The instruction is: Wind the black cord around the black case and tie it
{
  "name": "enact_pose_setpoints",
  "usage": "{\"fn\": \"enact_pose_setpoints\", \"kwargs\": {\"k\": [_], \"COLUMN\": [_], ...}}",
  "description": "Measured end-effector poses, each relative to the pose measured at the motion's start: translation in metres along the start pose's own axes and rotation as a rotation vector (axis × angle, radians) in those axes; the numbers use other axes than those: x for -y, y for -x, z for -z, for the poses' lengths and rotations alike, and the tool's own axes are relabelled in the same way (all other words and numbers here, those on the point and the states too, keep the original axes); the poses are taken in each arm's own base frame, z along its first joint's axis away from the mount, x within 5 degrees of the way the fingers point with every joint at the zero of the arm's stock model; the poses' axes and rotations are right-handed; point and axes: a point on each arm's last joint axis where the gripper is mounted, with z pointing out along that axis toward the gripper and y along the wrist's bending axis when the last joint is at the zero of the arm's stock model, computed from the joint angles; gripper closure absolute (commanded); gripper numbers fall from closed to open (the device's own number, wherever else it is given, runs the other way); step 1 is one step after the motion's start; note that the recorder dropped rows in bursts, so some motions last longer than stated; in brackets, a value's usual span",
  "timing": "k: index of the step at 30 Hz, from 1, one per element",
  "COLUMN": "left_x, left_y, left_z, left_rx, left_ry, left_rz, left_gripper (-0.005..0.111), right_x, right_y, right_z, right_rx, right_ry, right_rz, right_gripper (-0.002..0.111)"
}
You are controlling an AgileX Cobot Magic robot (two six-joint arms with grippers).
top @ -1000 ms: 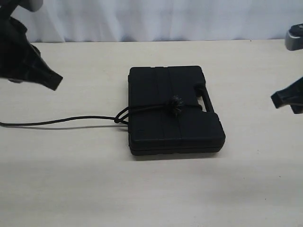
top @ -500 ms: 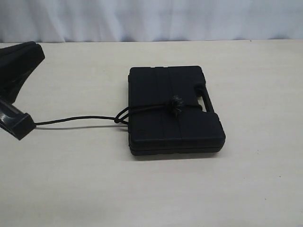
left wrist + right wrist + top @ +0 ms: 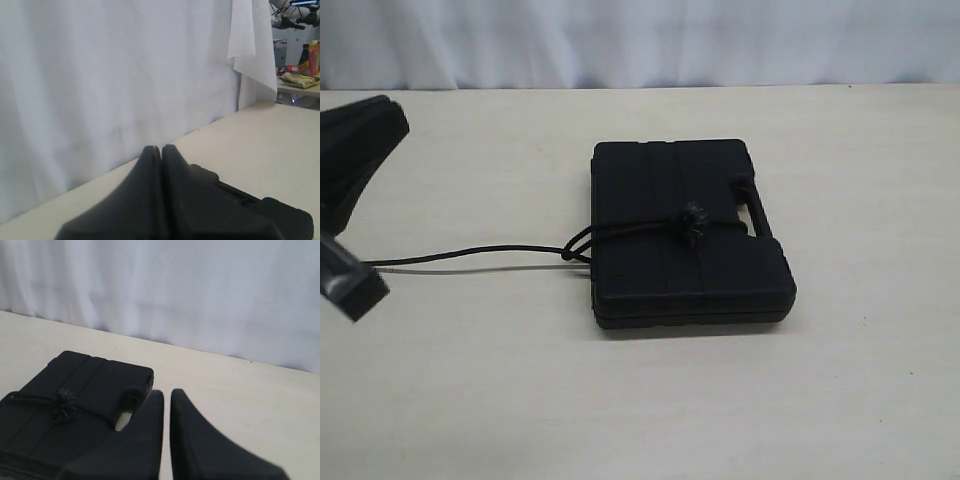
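The black case [image 3: 690, 225] is lying flat near the middle of the table [image 3: 620, 400], with its handle cut-out facing my right side. The black cord [image 3: 630, 232] is crossing the lid in a band. Its frayed knot [image 3: 692, 222] is sitting on top near the handle, and its loose tail is trailing leftward over the table towards my left arm. My left claw [image 3: 161, 149] is pointing at the white curtain [image 3: 100, 75], fingers pressed together. My right claw [image 3: 166, 392] is facing the case's handle end, closed on nothing.
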Motion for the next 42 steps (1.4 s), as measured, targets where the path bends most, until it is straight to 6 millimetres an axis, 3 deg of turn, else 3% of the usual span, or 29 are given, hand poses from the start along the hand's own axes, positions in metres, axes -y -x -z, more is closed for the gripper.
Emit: {"fn": "enact_pose_setpoints", "kwargs": {"k": [4, 10, 17, 24, 29, 42], "left_x": [0.003, 0.0, 0.004, -0.006, -0.014, -0.025], "left_y": [-0.017, -0.047, -0.056, -0.057, -0.058, -0.059], "left_z": [0.028, 0.067, 0.091, 0.097, 0.099, 0.104], "left_rx": [0.049, 0.038, -0.022, -0.004, -0.022, -0.052], "left_ry": [-0.02, 0.035, -0.001, 0.18, 0.327, 0.535], "left_rz": [-0.048, 0.102, 0.143, 0.141, 0.036, -0.02], "left_gripper": [0.107, 0.107, 0.107, 0.107, 0.107, 0.107], "right_x": [-0.001, -0.006, -0.009, -0.006, -0.001, 0.0], "right_y": [-0.005, -0.037, -0.076, -0.084, -0.084, -0.084], "right_z": [0.013, 0.021, 0.01, 0.01, 0.01, 0.01], "right_rx": [0.119, 0.316, 0.148, 0.061, 0.056, 0.057], "right_ry": [-0.001, -0.004, 0.005, -0.055, -0.146, -0.152], "right_rz": [-0.006, -0.006, -0.004, -0.016, -0.029, -0.03], "right_gripper": [0.104, 0.104, 0.104, 0.104, 0.104, 0.104]}}
